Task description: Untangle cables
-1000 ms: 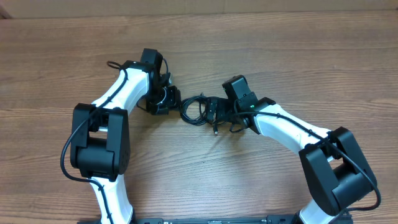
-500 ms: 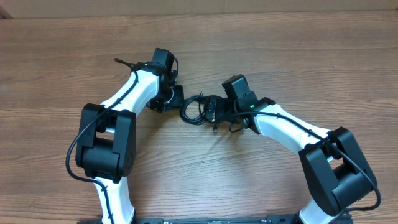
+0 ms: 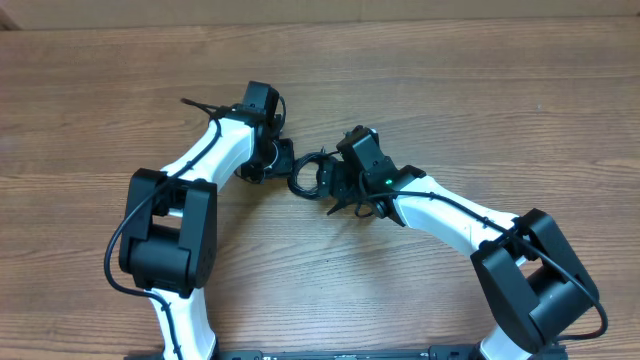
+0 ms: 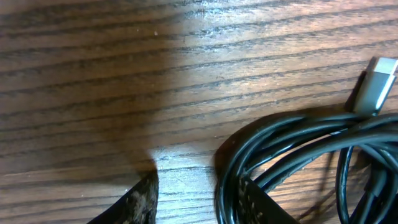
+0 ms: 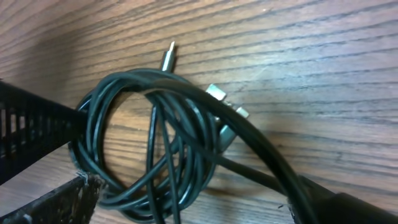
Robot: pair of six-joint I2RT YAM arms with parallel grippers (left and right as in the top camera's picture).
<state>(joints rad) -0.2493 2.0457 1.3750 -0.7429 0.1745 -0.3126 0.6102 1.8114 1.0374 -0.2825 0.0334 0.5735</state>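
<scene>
Overhead, the cables are lying on the table as one small tight coil, roughly round, with a plug end pointing toward the far edge. The left gripper is sitting just beside the coil and the right gripper is crowding its opposite side.

Left wrist view: the left gripper is standing partly open, its fingers apart with bare wood showing between them. The cables are curving past the other finger, and a silver plug is pointing up and right, away from the coil.

Right wrist view: the right gripper is gaping wide, straddling the cables and clamping nothing. A thin pin plug is pointing up out of the coil's far side.
</scene>
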